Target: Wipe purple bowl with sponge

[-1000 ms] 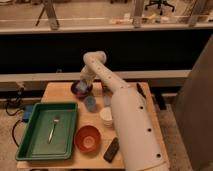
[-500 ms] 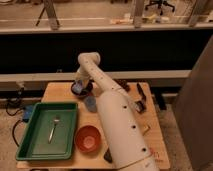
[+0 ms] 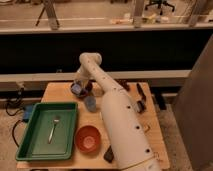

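Observation:
The purple bowl [image 3: 84, 90] stands at the back left of the wooden table [image 3: 60, 94], partly hidden by my arm. A small light blue patch, the sponge [image 3: 75, 89], shows at the bowl's left side. My gripper [image 3: 80, 85] is down at the bowl, at the end of the white arm that reaches up from the bottom of the view and bends over the bowl. The wrist hides most of the gripper and the bowl's inside.
A blue-grey cup [image 3: 90, 103] stands just in front of the bowl. An orange-red bowl [image 3: 88, 138] sits near the front. A green tray [image 3: 35, 137] with a fork [image 3: 53, 128] is at the left. Dark objects [image 3: 141, 105] lie at the right.
The arm has swung a little to the left over the table while the gripper stays at the purple bowl. The cup, tray and orange bowl have not moved.

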Controlling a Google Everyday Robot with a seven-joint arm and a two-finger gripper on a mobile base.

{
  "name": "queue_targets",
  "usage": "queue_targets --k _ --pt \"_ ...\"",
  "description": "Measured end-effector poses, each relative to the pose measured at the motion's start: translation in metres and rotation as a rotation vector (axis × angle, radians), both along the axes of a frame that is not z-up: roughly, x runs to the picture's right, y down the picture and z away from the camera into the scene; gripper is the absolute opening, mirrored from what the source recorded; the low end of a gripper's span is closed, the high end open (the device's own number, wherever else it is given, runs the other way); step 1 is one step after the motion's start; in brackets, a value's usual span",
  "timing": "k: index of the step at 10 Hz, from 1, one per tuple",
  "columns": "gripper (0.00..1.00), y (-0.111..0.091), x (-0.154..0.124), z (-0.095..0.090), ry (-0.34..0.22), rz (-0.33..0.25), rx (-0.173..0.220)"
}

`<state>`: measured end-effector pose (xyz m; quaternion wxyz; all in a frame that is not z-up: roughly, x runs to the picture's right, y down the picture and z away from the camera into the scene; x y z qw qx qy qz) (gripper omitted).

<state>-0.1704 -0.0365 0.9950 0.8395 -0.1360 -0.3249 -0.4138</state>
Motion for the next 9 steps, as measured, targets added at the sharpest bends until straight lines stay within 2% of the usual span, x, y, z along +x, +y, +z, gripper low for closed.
queue_targets --k 4,6,9 --pt "0.0 -0.001 0.02 -0.013 0.002 0.01 -0.011" --pt "0.0 -0.007 0.027 -0.021 -0.024 0.057 -0.008" --pt "0.0 -0.02 0.03 -0.037 -0.12 0.162 -0.004"
